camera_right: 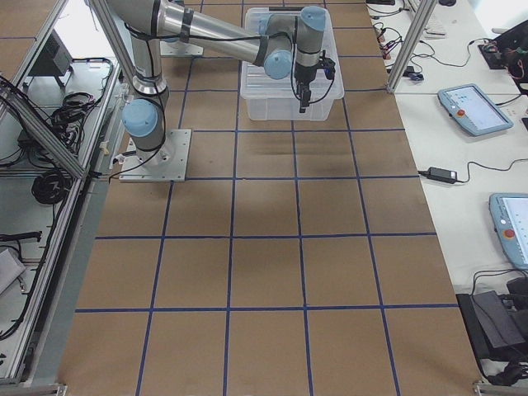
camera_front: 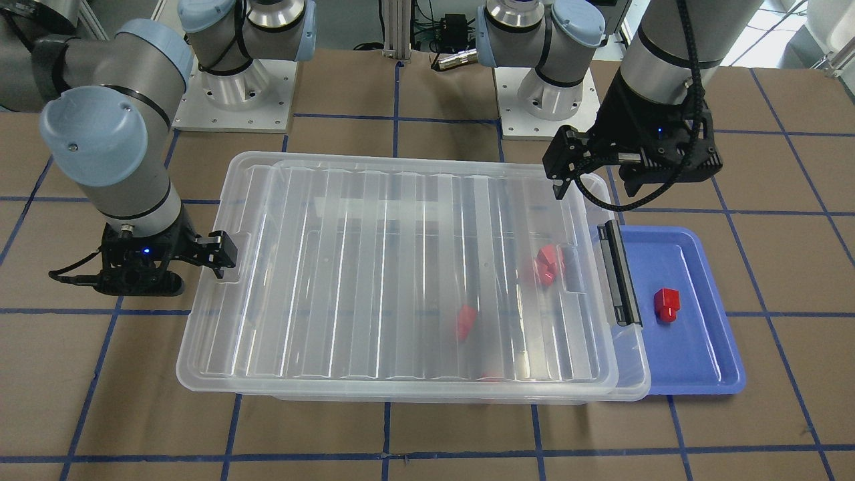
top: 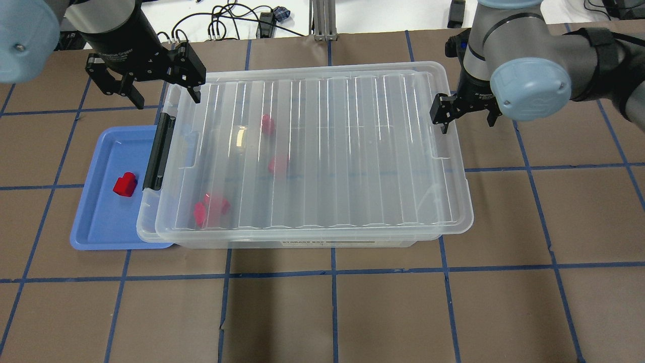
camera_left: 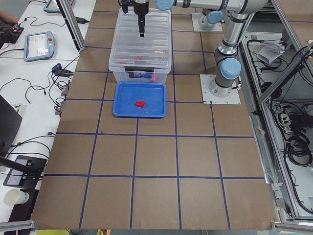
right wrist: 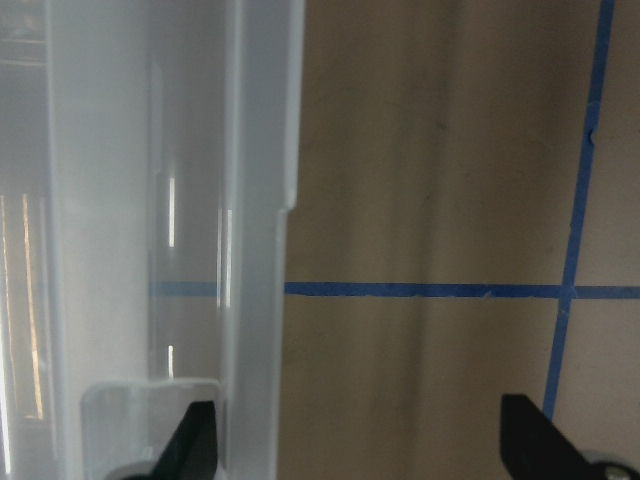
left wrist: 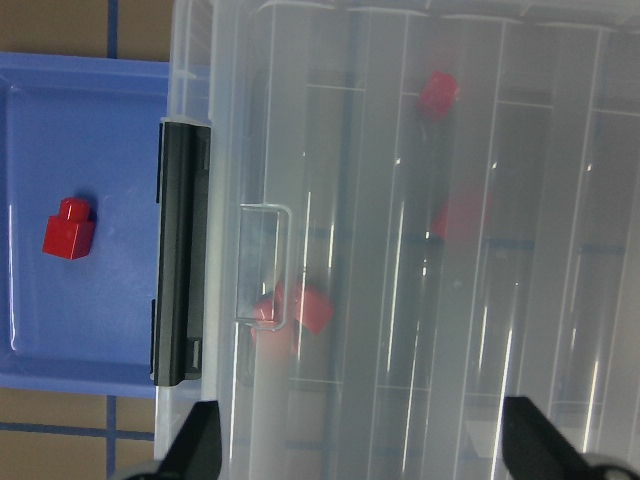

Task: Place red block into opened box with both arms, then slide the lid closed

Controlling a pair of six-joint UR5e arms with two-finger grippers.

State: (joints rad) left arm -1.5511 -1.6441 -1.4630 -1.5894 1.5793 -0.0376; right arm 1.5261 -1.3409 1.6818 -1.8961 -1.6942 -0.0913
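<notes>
One red block (camera_front: 666, 304) (top: 124, 184) (left wrist: 68, 230) lies on the blue tray (camera_front: 701, 361) (top: 95, 222). The clear box (camera_front: 631, 374) (top: 146, 222) stands beside the tray. The ribbed lid (camera_front: 401, 267) (top: 352, 151) covers nearly all of the box, leaving a narrow strip bare by the black latch (camera_front: 620, 274) (top: 158, 151). Through the lid I see more red blocks (camera_front: 548, 264) (top: 211, 207). My left gripper (camera_front: 628, 177) (top: 164, 96) (left wrist: 360, 450) hangs open and empty above the latch end. My right gripper (camera_front: 174, 267) (top: 466, 118) (right wrist: 360, 450) is open, with one finger at the lid's end recess and the other over the table.
Brown paper with a blue tape grid covers the table (top: 352, 312). Both arm bases (camera_front: 240, 87) stand behind the box. In the side views, cables and teach pendants (camera_left: 39, 45) lie on benches beyond the table edge.
</notes>
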